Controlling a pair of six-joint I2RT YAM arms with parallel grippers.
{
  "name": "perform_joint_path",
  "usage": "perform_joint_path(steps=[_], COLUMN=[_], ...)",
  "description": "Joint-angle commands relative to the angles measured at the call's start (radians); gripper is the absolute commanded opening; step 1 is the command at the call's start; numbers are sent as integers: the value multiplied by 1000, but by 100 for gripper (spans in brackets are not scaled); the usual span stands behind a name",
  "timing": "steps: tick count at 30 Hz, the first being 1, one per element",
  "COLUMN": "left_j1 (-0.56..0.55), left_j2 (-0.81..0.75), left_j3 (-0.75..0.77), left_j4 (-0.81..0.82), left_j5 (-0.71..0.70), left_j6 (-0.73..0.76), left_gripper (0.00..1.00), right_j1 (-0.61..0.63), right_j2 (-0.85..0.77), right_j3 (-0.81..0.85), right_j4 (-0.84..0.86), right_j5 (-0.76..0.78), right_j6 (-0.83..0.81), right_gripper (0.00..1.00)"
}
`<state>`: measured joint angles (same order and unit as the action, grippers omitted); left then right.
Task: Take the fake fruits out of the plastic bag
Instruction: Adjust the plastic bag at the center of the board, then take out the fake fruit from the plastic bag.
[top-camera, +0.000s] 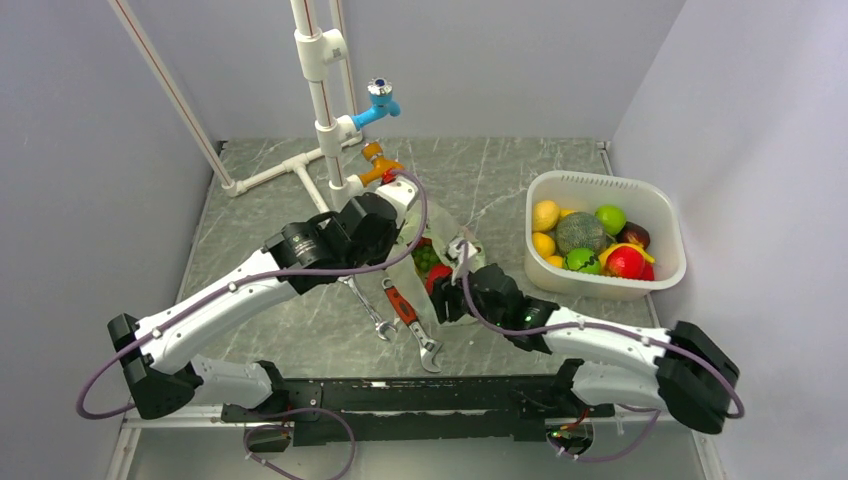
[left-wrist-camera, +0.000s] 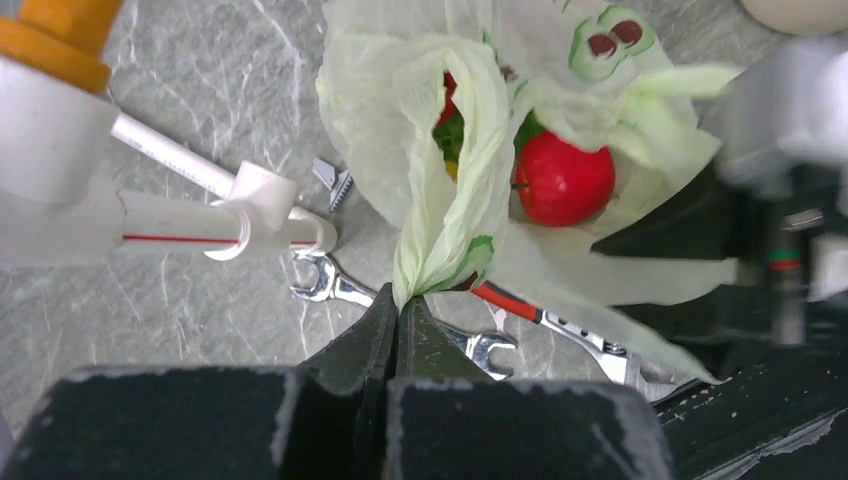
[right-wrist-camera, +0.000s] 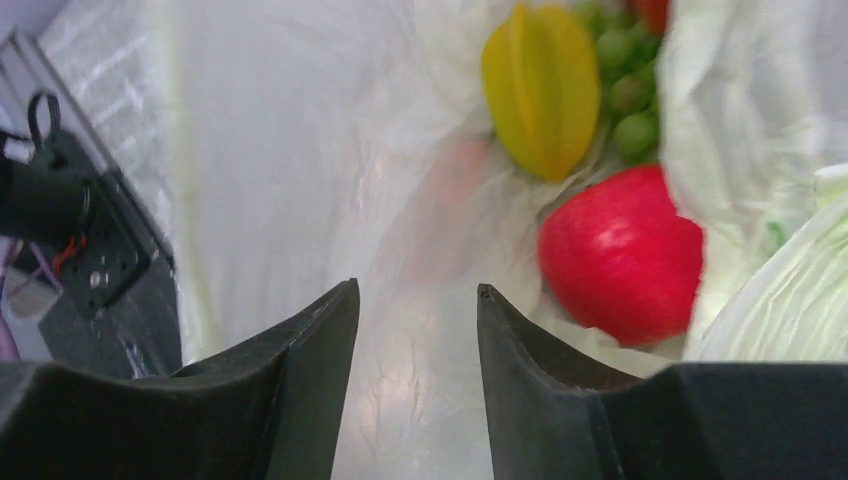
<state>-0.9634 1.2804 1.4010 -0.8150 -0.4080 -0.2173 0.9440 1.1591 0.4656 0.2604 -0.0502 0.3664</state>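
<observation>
Plain pale grey walls (top-camera: 480, 70) close in the desk (top-camera: 250, 225) at the back and on both sides. The desk top is grey marble-patterned with thin white veins. At its back left stands a white pipe frame (top-camera: 322, 100) bearing a blue tap (top-camera: 381, 100) and an orange tap (top-camera: 378, 160). The light is soft and even.

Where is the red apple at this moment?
In the right wrist view, the red apple lies inside the plastic bag, to the right of the open right gripper, near the yellow starfruit and green grapes.
</observation>
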Motion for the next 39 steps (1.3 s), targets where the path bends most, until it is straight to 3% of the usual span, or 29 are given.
perform_joint_path(steps=[1, 6, 10, 14, 18, 20, 24, 32, 39], left_j1=[5, 6, 6, 5, 6, 6, 5, 6, 6], left_j2=[-58, -79, -76, -91, -95, -88, -92, -90, -87], left_j3=[-34, -58, -55, -77, -91, -85, -84, -97, -97], left_j4=[-8, -28, -52, -38, -27, -39, -44, -21, -35], left_j5=[4, -12, -29, -34, -35, -28, -17, 13, -1], left_j6=[-33, -46, -49, -54, -49, -45, -43, -76, -75], left_gripper=[0, 0, 0, 0, 0, 0, 0, 0, 0], right_j1=[1, -3, -4, -4, 2, 7, 7, 3, -2], right_j2=[-150, -164, -170, -307, -422, -451, -420, -99, 85], right_j3=[11, 26, 41, -54, -215, -218, -116, 113, 135], right_j4=[-57, -133, -370, -483, -274, -215, -161, -4, 31], right_j5=[196, 399, 602, 516, 177, 136, 117, 221, 352], right_j6=[21, 45, 284, 411, 316, 265, 128, 20, 4], right_gripper=[54, 58, 58, 57, 61, 64, 67, 44, 39])
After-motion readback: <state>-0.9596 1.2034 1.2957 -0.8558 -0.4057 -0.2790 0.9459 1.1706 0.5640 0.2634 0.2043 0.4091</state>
